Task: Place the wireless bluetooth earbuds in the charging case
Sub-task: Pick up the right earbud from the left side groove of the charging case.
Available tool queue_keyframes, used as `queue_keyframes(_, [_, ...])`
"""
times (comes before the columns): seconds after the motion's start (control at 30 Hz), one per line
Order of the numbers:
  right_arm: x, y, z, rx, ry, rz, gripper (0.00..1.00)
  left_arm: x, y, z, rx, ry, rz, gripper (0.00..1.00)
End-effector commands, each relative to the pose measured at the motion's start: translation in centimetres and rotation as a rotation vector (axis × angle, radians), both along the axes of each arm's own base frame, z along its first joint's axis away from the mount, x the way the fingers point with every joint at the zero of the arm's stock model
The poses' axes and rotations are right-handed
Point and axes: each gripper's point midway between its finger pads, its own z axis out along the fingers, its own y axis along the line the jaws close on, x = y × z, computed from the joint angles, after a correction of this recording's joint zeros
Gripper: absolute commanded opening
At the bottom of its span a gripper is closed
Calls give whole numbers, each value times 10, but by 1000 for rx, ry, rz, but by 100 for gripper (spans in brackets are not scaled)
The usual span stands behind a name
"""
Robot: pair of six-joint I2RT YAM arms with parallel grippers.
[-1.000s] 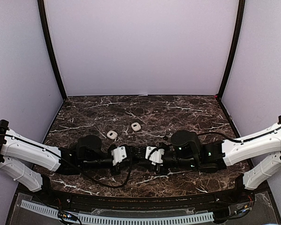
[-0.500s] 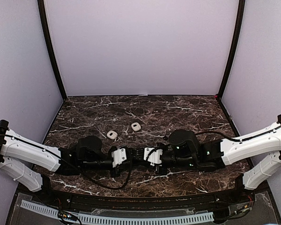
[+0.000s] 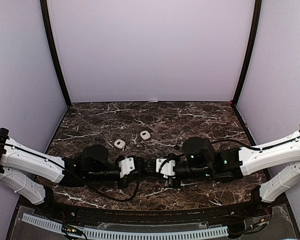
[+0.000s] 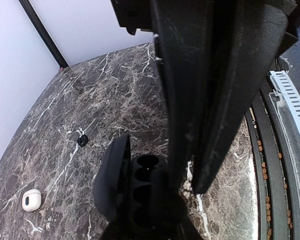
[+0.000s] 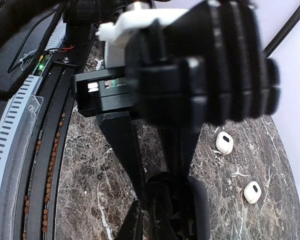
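Note:
A black charging case (image 4: 140, 192) stands open, its lid (image 4: 112, 172) swung to the left and dark wells showing. My left gripper (image 4: 187, 187) is shut on the case's right side and holds it well above the table. In the top view both grippers meet at the table's near middle, left gripper (image 3: 142, 167) facing right gripper (image 3: 152, 167). My right gripper (image 5: 165, 192) has its tips close together right over the case (image 5: 177, 200). Whether anything sits between them is hidden. One black roundish earbud (image 4: 82, 140) lies on the marble beyond the case.
Two small white pebble-like cases (image 3: 119, 144) (image 3: 145, 135) lie on the dark marble table (image 3: 200, 120) just behind the grippers, also in the right wrist view as one case (image 5: 224, 142) and the other (image 5: 252, 192). White walls stand on three sides.
The right gripper's fingers have drawn together over the case and the right wrist has shifted slightly. The left arm and the case have stayed put.

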Motion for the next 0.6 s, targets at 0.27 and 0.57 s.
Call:
queue_keyframes(0.27, [-9, 1, 5, -4, 24, 29, 6, 1, 0, 30, -102, -23, 12, 14])
queue_keyframes(0.57, [-2, 1, 14, 42, 13, -12, 11, -1, -3, 26, -99, 5, -1, 14])
